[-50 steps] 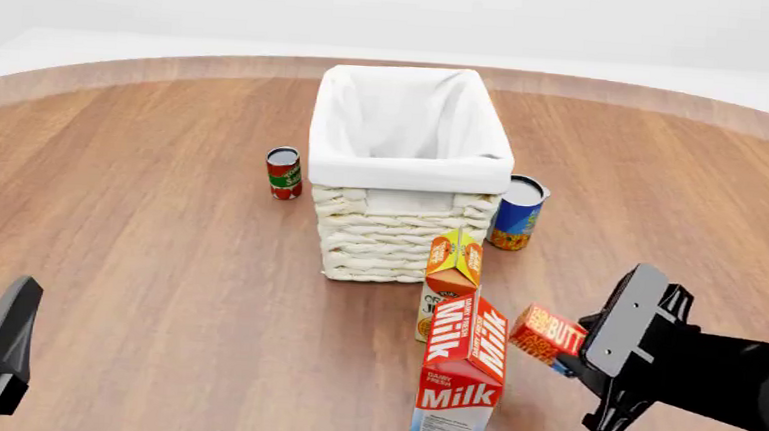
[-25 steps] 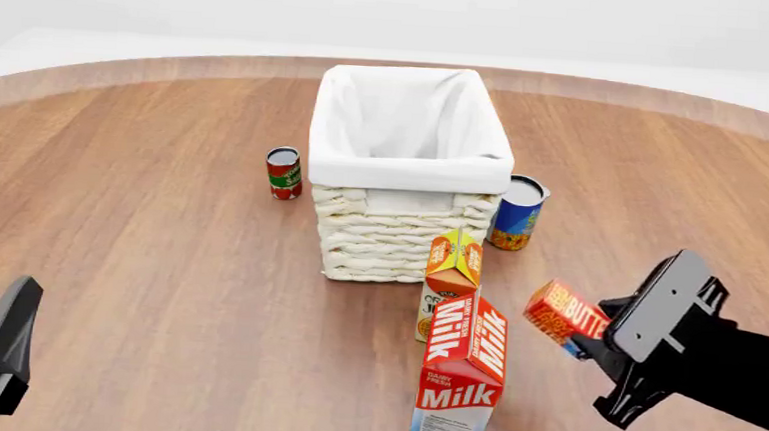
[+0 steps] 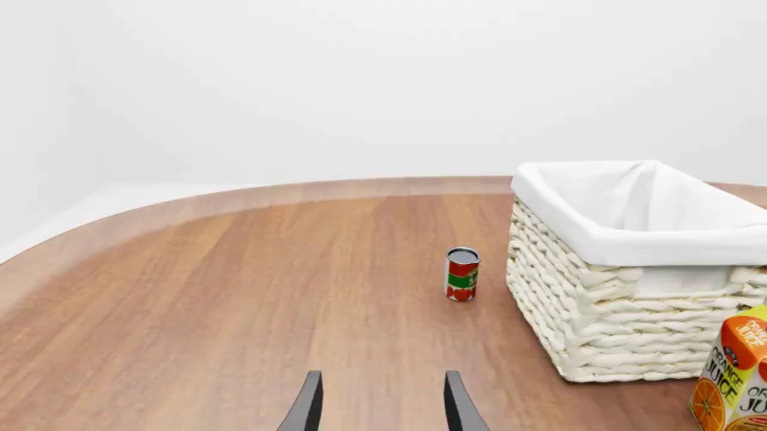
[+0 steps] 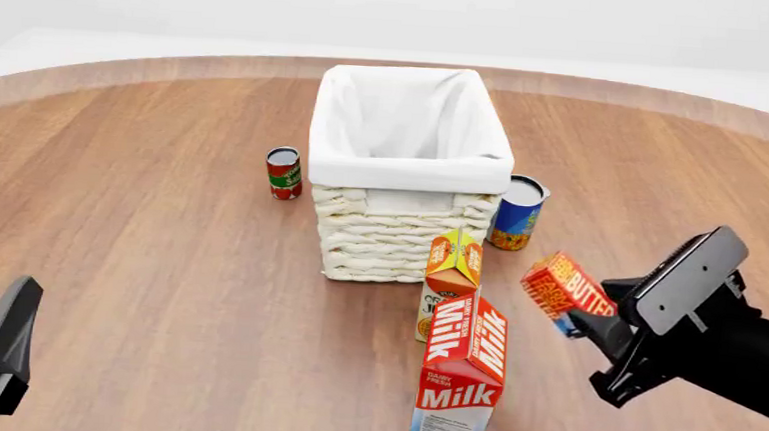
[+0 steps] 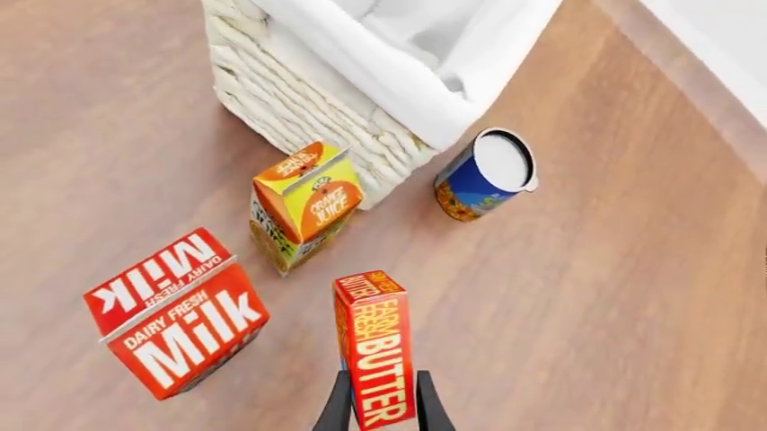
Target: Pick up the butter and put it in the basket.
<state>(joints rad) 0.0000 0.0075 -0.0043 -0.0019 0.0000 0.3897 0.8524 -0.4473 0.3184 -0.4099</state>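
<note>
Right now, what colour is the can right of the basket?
Blue can with orange-yellow base; clearest in right wrist view.

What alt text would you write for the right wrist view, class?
The right gripper holds a flat red-orange butter box above the wooden table. Beyond stand a red-and-white milk carton, orange juice carton, blue can and cream wicker basket.

The matte black right arm (image 4: pixel 736 362) at four o'clock in the front view is thick and rounded, ending in a flat, grey-faced rectangular plate with angular black brackets. The right gripper (image 5: pixel 377 409) shows two thin, dark tapered fingers. The left gripper (image 3: pixel 381 409) has two slim black blade-like fingers, glossy-edged.
</note>
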